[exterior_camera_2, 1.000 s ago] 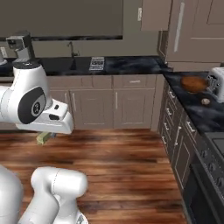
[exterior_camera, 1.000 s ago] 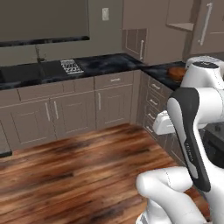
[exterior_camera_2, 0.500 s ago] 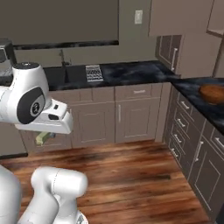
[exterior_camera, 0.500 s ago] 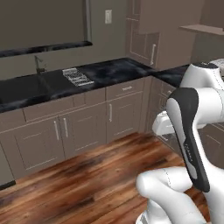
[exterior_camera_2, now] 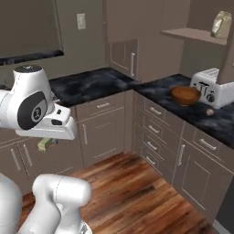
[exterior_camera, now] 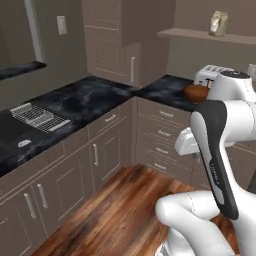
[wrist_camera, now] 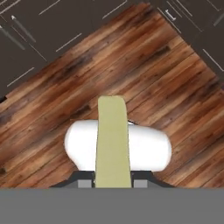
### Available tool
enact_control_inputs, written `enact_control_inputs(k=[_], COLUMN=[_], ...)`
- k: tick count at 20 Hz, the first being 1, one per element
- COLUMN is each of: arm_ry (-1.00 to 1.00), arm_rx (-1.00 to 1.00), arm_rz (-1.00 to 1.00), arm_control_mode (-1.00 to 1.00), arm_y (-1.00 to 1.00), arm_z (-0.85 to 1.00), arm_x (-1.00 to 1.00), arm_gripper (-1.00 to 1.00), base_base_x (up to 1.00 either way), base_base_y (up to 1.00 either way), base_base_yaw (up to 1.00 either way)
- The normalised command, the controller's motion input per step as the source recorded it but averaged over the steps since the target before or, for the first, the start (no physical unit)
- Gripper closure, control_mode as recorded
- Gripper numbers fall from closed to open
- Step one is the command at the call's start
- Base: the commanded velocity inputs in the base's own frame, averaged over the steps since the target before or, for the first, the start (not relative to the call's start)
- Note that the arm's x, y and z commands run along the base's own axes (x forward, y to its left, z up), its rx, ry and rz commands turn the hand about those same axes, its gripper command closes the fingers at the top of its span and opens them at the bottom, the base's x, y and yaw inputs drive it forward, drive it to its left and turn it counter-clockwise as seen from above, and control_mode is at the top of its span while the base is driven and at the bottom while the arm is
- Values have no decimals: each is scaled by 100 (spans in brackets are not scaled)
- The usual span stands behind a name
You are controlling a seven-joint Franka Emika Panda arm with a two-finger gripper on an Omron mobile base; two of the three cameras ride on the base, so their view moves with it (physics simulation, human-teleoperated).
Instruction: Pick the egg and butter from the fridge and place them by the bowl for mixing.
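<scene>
The pincer (wrist_camera: 113, 183) is clamped on the butter (wrist_camera: 113, 142), and in the hand view the pale-yellow stick juts straight up from between the two dark tips, pointing out over the wooden floor (wrist_camera: 175, 87). In the right base view the same stick peeks out greenish-yellow under the white hand, low at the left in front of the cabinet doors.

Over on the dark counter (exterior_camera_2: 160, 91), the bowl (exterior_camera_2: 185, 95) sits reddish-brown, just beside the white toaster (exterior_camera_2: 211, 87). The egg (exterior_camera_2: 210, 111) lies on that counter too, a tiny tan lump near the bowl, on the side toward the camera and in front of the toaster, apart from both.

From the left base view the bowl (exterior_camera: 196, 93) shows again, with the toaster (exterior_camera: 212, 76) behind it, and the arm crosses in front at the right. A wire rack (exterior_camera: 37, 116) rests on the counter's far left stretch. Up on the wall shelf (exterior_camera_2: 192, 35) a small pale object stands by itself; what it is I can't tell.
</scene>
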Motion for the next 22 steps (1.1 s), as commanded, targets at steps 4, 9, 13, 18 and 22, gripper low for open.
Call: enact_control_inputs(k=[4, 9, 13, 18, 22], arm_ry=[0, 0, 0, 0, 0], arm_rx=[0, 0, 0, 0, 0], arm_rz=[0, 0, 0, 0, 0], arm_control_mode=[100, 100, 100, 100, 100], arm_y=[0, 0, 0, 0, 0], arm_z=[0, 0, 0, 0, 0], arm_x=[0, 0, 0, 0, 0], arm_gripper=[100, 100, 100, 100, 100], base_base_x=[98, 91, 71, 65, 85], base_base_y=[78, 33, 0, -15, -13], base_base_yaw=[-63, -61, -67, -65, -46])
